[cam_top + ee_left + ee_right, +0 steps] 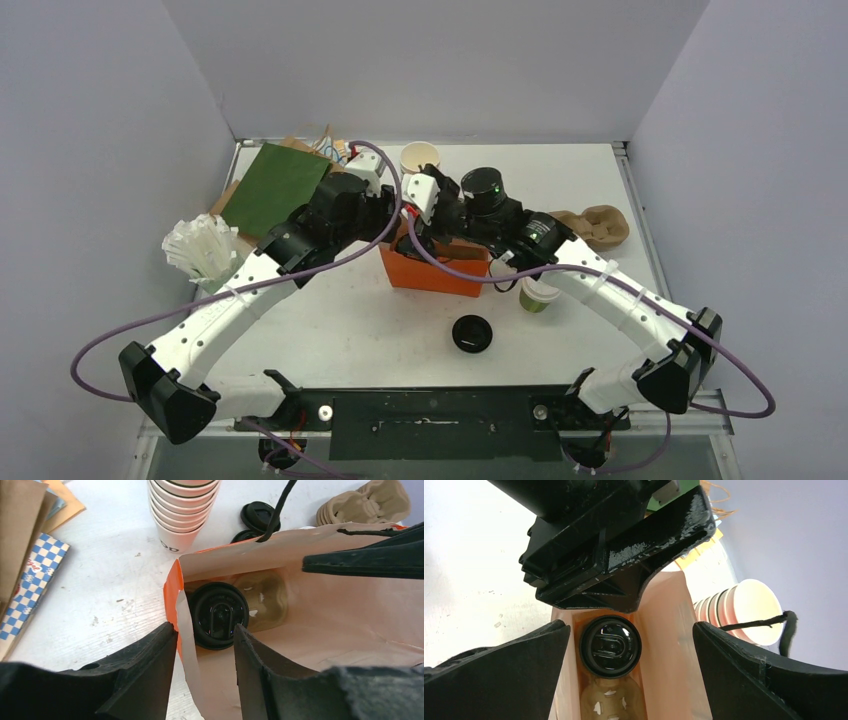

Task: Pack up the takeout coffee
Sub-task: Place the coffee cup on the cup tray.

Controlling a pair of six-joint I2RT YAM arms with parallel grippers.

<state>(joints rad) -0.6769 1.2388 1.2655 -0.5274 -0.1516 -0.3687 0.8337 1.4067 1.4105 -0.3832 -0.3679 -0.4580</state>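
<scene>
Left gripper (204, 629): partly open over the side of the bag (171, 587), one finger in, one out, gripping nothing. Right gripper (630, 626): wide open above the bag, empty. Down inside the bag: a black-lid cup (218, 614). Out on the white table (380, 330), by the right arm: a white-lid cup (537, 293). Grey walls (430, 60) on three sides. Most room at the front, round a loose lid (472, 332).

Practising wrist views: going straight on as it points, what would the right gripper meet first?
Probably the left gripper; the right gripper is open, so fingertips might catch bag walls; depth unclear.
</scene>
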